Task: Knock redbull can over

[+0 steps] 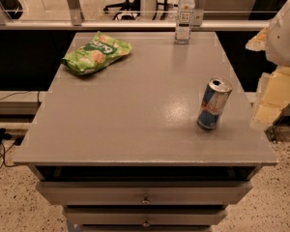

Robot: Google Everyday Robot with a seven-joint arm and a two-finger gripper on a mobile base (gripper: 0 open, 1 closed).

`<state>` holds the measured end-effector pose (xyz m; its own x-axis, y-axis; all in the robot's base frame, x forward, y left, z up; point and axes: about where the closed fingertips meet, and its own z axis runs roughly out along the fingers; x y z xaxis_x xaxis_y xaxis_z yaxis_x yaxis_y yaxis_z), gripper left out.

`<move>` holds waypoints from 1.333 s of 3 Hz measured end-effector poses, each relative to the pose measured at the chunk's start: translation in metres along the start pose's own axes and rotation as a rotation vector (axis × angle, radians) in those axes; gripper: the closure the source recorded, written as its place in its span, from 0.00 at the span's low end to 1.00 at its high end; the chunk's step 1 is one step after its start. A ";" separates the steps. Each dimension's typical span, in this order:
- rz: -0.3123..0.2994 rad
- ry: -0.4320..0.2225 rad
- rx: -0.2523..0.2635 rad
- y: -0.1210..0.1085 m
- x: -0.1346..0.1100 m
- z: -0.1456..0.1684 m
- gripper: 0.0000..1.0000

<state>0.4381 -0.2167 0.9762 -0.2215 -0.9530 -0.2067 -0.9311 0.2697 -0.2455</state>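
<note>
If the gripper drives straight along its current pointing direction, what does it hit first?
The gripper at right points down: likely the table's right edge first, not the redbull can to its left. Depth unclear.

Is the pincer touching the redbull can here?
Apart. The camera view shows a strip of grey tabletop between the upright redbull can and the pincer, which hangs at the right edge.

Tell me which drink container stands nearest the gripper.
The blue and silver redbull can near the right edge of the table; the gripper hangs just off that edge. The clear water bottle stands at the far edge.
</note>
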 end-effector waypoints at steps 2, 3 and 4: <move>0.027 -0.049 0.006 -0.001 0.005 0.001 0.00; 0.082 -0.171 0.018 -0.012 0.022 0.008 0.00; 0.131 -0.329 0.006 -0.029 0.037 0.023 0.00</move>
<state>0.4640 -0.2563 0.9537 -0.2326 -0.8153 -0.5303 -0.8992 0.3880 -0.2020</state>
